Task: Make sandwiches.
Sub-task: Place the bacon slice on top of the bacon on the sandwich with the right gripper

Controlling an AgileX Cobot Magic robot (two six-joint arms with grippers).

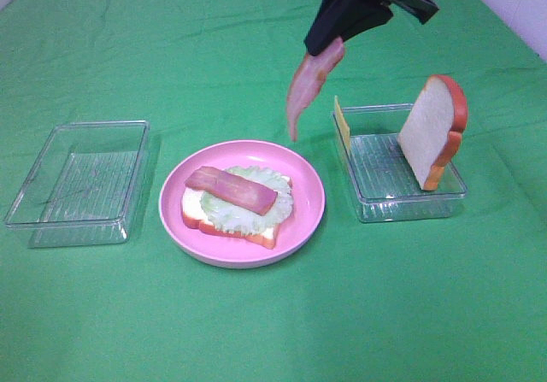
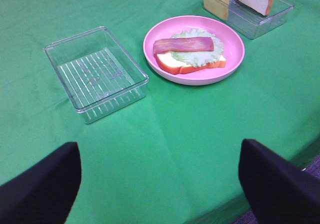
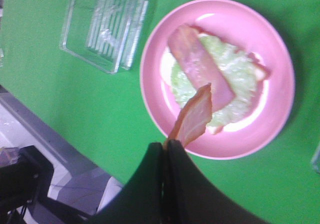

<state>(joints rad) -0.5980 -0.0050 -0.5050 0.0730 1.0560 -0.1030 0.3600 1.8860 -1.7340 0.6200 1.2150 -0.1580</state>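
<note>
The right tool (image 1: 331, 49), pinched shut on a bacon strip (image 1: 304, 91), dangles it end-down (presumably to drape flat) above the lettuce-topped bread slice (image 1: 197, 216) below it.

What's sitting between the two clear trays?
The pink plate, holding bread, lettuce and a bacon strip, sits between left tray and right tray in the exterior high view. Cloth surrounds it.
</note>
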